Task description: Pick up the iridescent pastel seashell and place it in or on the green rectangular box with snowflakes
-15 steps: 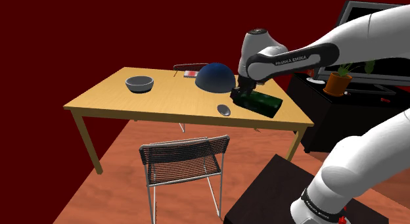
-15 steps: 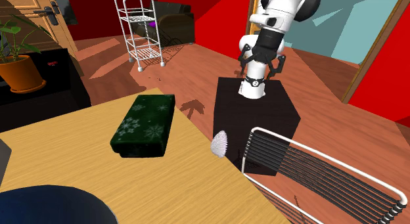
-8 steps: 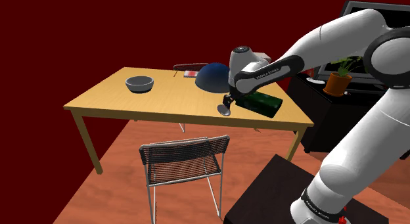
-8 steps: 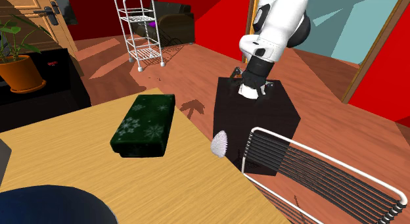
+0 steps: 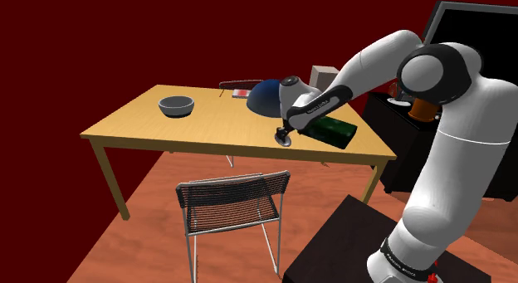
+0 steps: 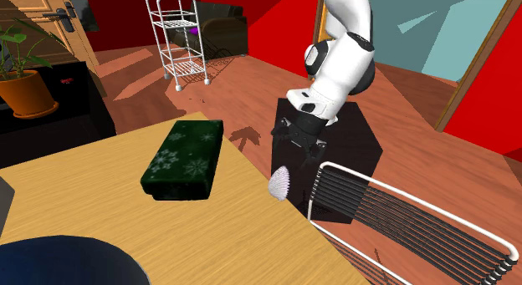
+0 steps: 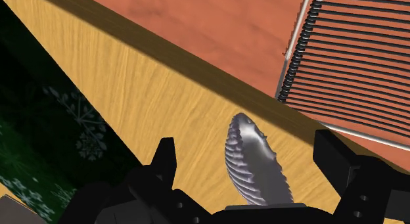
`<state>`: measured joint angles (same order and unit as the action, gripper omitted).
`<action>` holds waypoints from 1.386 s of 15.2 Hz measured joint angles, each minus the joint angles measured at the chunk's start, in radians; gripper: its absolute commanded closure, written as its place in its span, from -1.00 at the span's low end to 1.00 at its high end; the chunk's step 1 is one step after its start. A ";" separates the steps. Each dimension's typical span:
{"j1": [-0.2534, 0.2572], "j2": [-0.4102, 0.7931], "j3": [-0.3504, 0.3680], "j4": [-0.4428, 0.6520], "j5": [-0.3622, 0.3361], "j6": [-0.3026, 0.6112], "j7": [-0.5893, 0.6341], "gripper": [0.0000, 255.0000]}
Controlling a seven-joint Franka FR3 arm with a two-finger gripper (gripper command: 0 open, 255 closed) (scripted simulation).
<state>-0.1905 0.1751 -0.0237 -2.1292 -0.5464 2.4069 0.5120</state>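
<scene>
The ridged, silvery pastel seashell (image 7: pixel 256 160) lies on the wooden table close to its front edge (image 7: pixel 151 78). My gripper (image 7: pixel 248 150) is open and straddles it, one black finger (image 7: pixel 164 157) on either side, neither touching it. In the shoulder view the gripper (image 5: pixel 285 133) hangs just over the shell (image 5: pixel 283 140). The dark green box with snowflakes (image 5: pixel 332 129) rests on the table right behind the hand. In the second exterior view the shell (image 6: pixel 279 182) stands on edge under the gripper (image 6: pixel 294 155), and the box (image 6: pixel 186 158) lies to its left.
A wire-backed chair (image 5: pixel 232 202) stands just in front of the table by the shell (image 6: pixel 401 225). A blue dome (image 5: pixel 270 96) and a grey bowl (image 5: pixel 176 105) sit farther back on the table (image 5: pixel 149 128). A potted plant (image 6: pixel 21 83) stands on a dark cabinet beyond.
The arm has swung from high up on its base's side down toward the table's front edge. The hand is lower now, with its open fingers around the seashell. The shell and box have not moved.
</scene>
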 measured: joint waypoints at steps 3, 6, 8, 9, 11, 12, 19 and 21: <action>-0.002 0.057 -0.010 0.039 -0.021 0.014 0.023 -1.00; -0.006 0.088 -0.018 0.043 -0.036 0.042 0.035 -1.00; -0.010 0.108 -0.025 0.040 -0.048 0.066 0.043 -1.00; -0.011 0.118 -0.027 0.045 -0.050 0.073 0.044 -1.00; -0.013 0.125 -0.028 0.048 -0.052 0.077 0.045 -1.00; -0.013 0.126 -0.029 0.049 -0.052 0.078 0.045 -1.00; -0.013 0.127 -0.029 0.049 -0.053 0.079 0.045 1.00; -0.013 0.127 -0.029 0.049 -0.053 0.079 0.045 1.00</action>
<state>-0.2033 0.3024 -0.0525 -2.0806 -0.5990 2.4858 0.5574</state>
